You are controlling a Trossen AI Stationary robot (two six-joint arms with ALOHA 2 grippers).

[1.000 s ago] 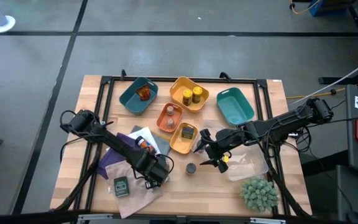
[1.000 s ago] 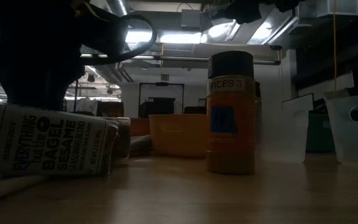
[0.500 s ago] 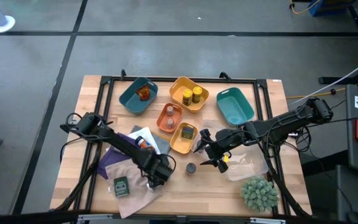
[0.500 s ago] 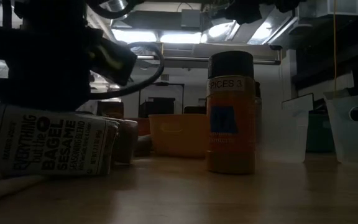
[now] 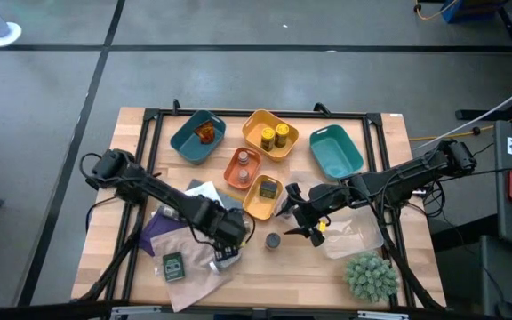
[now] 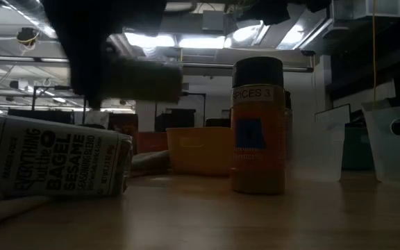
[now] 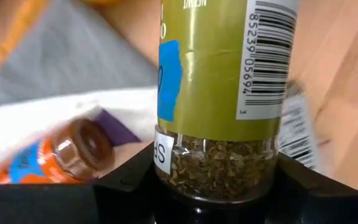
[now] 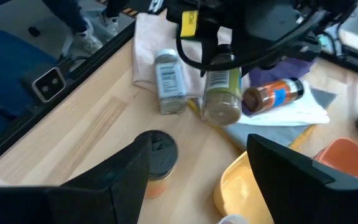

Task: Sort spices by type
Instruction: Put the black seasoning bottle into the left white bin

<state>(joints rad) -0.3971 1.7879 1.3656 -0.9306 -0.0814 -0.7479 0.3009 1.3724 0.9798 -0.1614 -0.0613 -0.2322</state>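
Observation:
My left gripper (image 5: 225, 236) hangs over the pale cloth (image 8: 148, 37) near the table's front, shut on a green-labelled herb jar (image 8: 220, 90). Under it, a grey-lidded jar (image 8: 169, 81) lies on the cloth. An orange, brown-lidded jar (image 8: 272, 96) lies on white packets. My right gripper (image 5: 302, 233) stands open at mid-table over a dark-lidded yellow jar (image 6: 257, 125), which stands on its base. A flat green packet (image 5: 173, 266) lies at the front left. My left gripper pinches the herb jar's clear, herb-filled end (image 7: 216, 165) between its two fingers (image 7: 123, 183), one on each side. The fingers come from above, pointing down. The jar sticks out sideways from them, lifted clear of the cloth, its labelled body (image 7: 216, 62) pointing away from the wrist.
Five trays stand at the back: a teal one (image 5: 185, 142) with an amber jar, a yellow one (image 5: 258, 123) with two jars, an orange one (image 5: 235, 160), a second yellow one (image 5: 254, 206) and a teal one (image 5: 336, 153). A clear bin (image 5: 354, 238) and a green spiky plant (image 5: 370, 276) sit front right.
My left gripper has gone up from the cloth and a little toward the table's far edge. The herb jar now hangs in the air, while the grey-lidded jar stays lying where it was.

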